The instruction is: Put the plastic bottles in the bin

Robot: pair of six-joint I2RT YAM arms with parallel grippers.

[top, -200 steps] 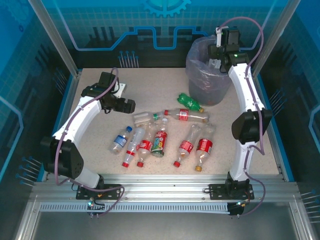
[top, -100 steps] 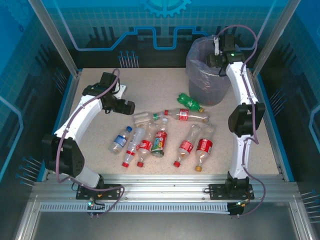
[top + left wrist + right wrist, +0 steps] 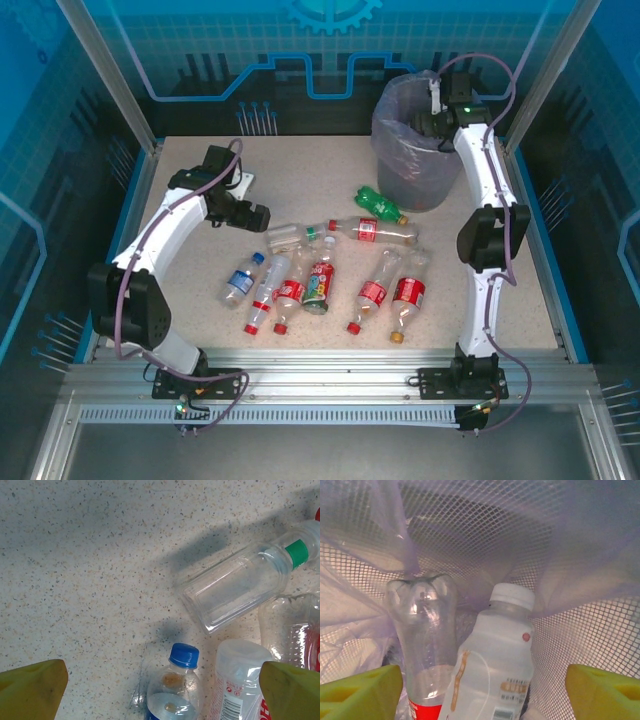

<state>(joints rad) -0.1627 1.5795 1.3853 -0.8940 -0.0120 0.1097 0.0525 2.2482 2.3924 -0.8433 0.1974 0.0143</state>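
Nearest the arm bases, the small clear plastic bottles (image 3: 372, 293) lie on their sides in a loose cluster on the speckled beige table (image 3: 200, 300), most of them red-labelled and some touching. Empty and thin-walled, they are probably very light, easily dented, and prone to roll or squirt out of a hard pinch. A hold across the labelled mid-body, or on the stiffer neck under the cap, looks safest. Just beyond them the left gripper (image 3: 160, 695) hangs with its yellow fingers (image 3: 30, 690) spread wide and empty above the blue-capped bottle (image 3: 176, 682), with a clear square-sided green-capped bottle (image 3: 240, 582) farther on. At the far right the right gripper (image 3: 482, 692) is over the round grey bin lined with a lavender plastic bag (image 3: 400, 160), jaws wide apart and gripping nothing. Below it, inside the bin, lie a milky white-capped bottle (image 3: 495, 655) and a clear red-labelled one (image 3: 422, 630).
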